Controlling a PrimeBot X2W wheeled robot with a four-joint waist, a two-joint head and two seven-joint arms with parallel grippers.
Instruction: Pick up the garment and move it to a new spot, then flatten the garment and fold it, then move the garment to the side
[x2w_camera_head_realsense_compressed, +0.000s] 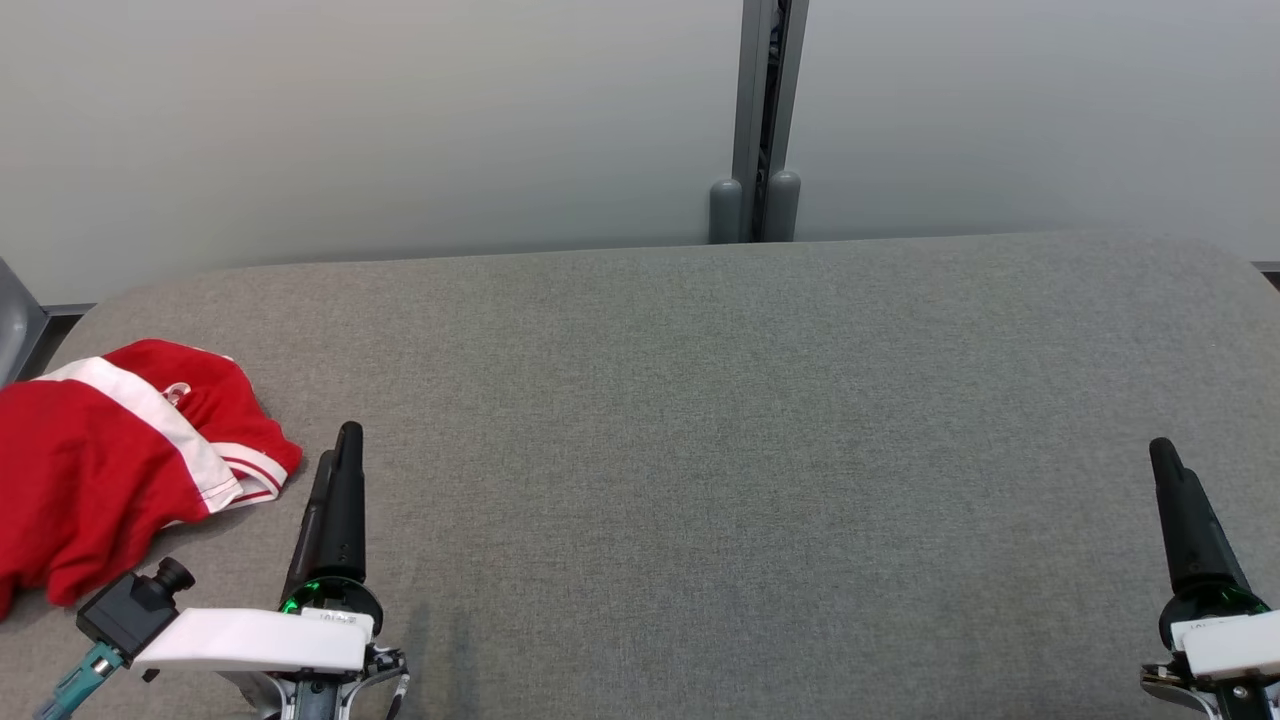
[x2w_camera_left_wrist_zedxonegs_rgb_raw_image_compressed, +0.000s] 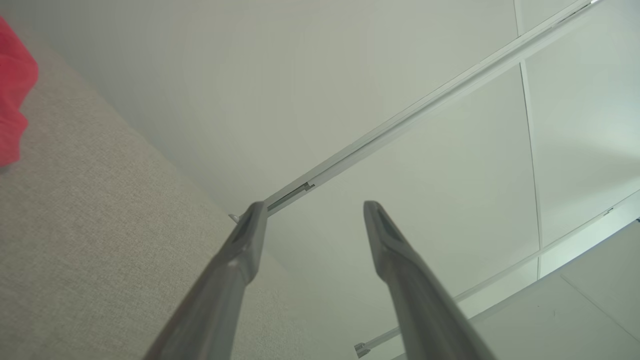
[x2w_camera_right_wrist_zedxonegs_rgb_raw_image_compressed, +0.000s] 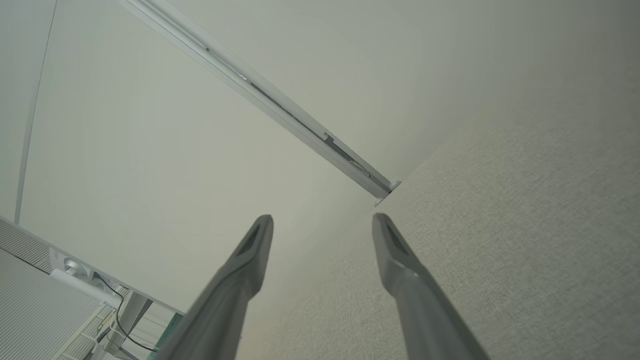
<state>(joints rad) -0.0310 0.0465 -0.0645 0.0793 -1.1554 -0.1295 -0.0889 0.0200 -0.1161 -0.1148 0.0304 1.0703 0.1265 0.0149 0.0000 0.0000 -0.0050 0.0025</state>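
A crumpled red garment (x2w_camera_head_realsense_compressed: 90, 480) with a broad white stripe and thin white-trimmed hems lies bunched on the near left part of the grey fabric-covered desk (x2w_camera_head_realsense_compressed: 700, 420), running off the left edge of the head view. The left end effector (x2w_camera_head_realsense_compressed: 340, 445) is just to the right of the garment's striped hem, close to it but not touching, with its dark fingers pointing toward the far side of the desk. In the left wrist view its two fingers (x2w_camera_left_wrist_zedxonegs_rgb_raw_image_compressed: 240, 250) stand well apart with nothing between them, so it is open and empty; a bit of the red cloth shows at that view's left edge. A small black camera (x2w_camera_head_realsense_compressed: 135, 605) sits on the white bracket of the left arm, near the garment's closest fold. The right end effector (x2w_camera_head_realsense_compressed: 1162, 455) is well away at the near right of the desk, over bare grey fabric, also pointing to the far side. The right wrist view shows its fingers (x2w_camera_right_wrist_zedxonegs_rgb_raw_image_compressed: 250, 260) spread wide and holding nothing. Beyond the far edge of the desk stands a pale wall (x2w_camera_head_realsense_compressed: 400, 120), divided by a grey vertical post (x2w_camera_head_realsense_compressed: 765, 120).
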